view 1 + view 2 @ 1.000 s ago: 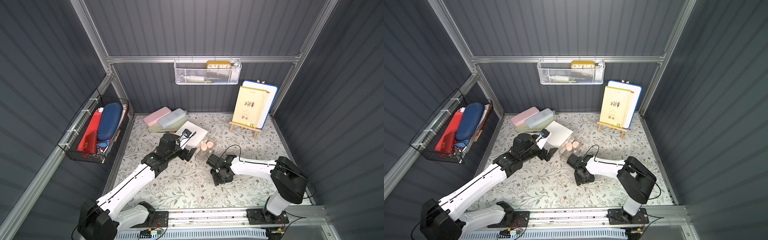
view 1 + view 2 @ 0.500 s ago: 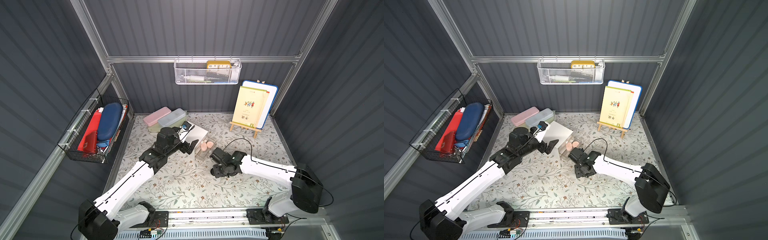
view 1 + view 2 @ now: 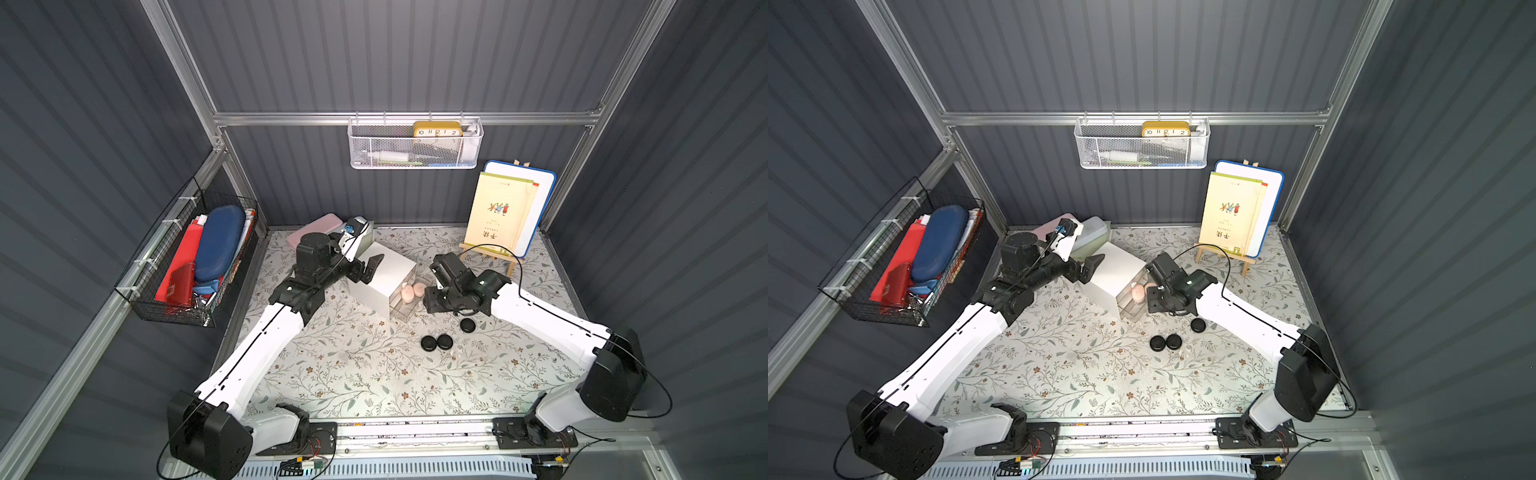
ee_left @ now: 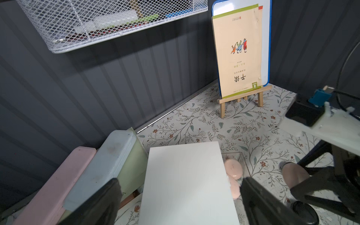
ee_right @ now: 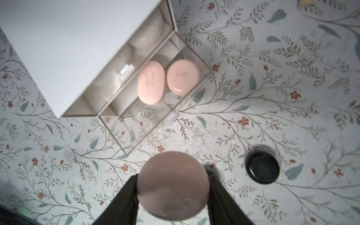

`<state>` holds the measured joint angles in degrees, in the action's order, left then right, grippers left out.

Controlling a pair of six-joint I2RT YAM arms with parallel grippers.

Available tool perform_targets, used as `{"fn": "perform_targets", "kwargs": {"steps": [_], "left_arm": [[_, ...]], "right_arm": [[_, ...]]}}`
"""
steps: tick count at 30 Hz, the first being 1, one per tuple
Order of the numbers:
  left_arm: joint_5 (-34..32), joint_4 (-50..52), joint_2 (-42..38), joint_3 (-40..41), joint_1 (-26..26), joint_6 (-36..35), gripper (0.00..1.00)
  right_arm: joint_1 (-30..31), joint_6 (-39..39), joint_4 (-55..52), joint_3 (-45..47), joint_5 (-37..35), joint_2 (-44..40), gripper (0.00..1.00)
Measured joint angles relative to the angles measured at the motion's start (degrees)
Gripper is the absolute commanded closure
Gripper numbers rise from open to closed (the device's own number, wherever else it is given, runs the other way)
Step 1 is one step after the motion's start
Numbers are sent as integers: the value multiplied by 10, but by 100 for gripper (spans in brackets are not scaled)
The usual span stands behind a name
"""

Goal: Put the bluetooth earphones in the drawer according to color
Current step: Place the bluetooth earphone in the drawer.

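Beside the white drawer cabinet [image 3: 384,274], the right gripper [image 5: 173,176] clamps its jaws on a pink earphone case [image 5: 172,194], likely bound for the open drawer [image 5: 120,106] holding two pink cases [image 5: 152,83]. The left gripper [image 4: 180,184], jaws wide apart, brackets the cabinet top, apparently to steady it.

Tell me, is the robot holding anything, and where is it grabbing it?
The right gripper pinches a pale pink earphone case by its two opposite sides. The left gripper is open, holding nothing.

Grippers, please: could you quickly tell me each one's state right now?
Left gripper: open, holding nothing.
Right gripper: shut on a pink earphone case.
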<state>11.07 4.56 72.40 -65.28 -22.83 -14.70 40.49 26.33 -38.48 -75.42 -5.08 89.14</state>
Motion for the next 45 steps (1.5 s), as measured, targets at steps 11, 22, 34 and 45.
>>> {"fn": "perform_targets", "kwargs": {"steps": [11, 22, 34, 45], "left_arm": [[30, -33, 24, 14, 31, -3, 1], [44, -52, 51, 26, 60, 2, 1], [44, -63, 51, 29, 60, 3, 1], [43, -63, 51, 32, 60, 2, 1]], "right_arm": [[0, -16, 31, -45, 43, 82, 100], [-3, -18, 37, -83, 57, 117, 100], [-7, -16, 47, -85, 79, 161, 100], [-7, -15, 56, -90, 84, 165, 88]]}}
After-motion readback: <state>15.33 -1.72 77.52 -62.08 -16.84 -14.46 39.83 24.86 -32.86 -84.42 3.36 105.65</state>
